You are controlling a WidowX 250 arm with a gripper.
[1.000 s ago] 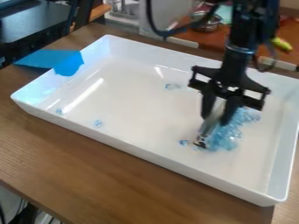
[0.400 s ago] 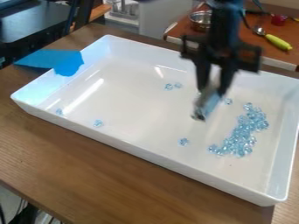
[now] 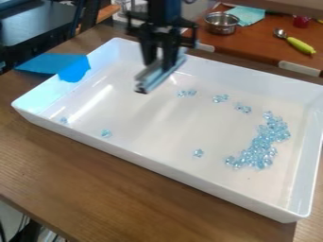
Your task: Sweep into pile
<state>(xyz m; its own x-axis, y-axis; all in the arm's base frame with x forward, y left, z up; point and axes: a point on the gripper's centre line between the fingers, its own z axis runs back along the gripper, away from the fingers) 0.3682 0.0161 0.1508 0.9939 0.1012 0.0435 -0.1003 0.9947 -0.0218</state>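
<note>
Camera view: a brown wood-grained tabletop (image 3: 139, 203) spreads beneath everything, its grain catching a soft sheen along the front. On it sits a large white tray (image 3: 157, 166), set at a slant, with raised walls and bright streaks of reflected light on its floor. Behind, at the upper right, lies a redder second tabletop (image 3: 262, 43); a dark table (image 3: 41, 28) stands at the upper left.

The black gripper (image 3: 160, 65) hangs over the tray's far part, its jaws pinching a slim metallic sweeping tool (image 3: 154, 75) that tilts down to the left. A bright blue sheet (image 3: 54, 64) overlaps the tray's left wall.

On the second tabletop are a shiny metal pan (image 3: 221, 23), a pale blue cloth (image 3: 247, 15) just behind it, a spoon with a yellow handle (image 3: 300, 45), and a small red object (image 3: 301, 21).

Smallest are the clear blue beads (image 3: 260, 146): most form a curved heap toward the tray's right side, with little clusters across the middle and a few strays nearer the front and left.
</note>
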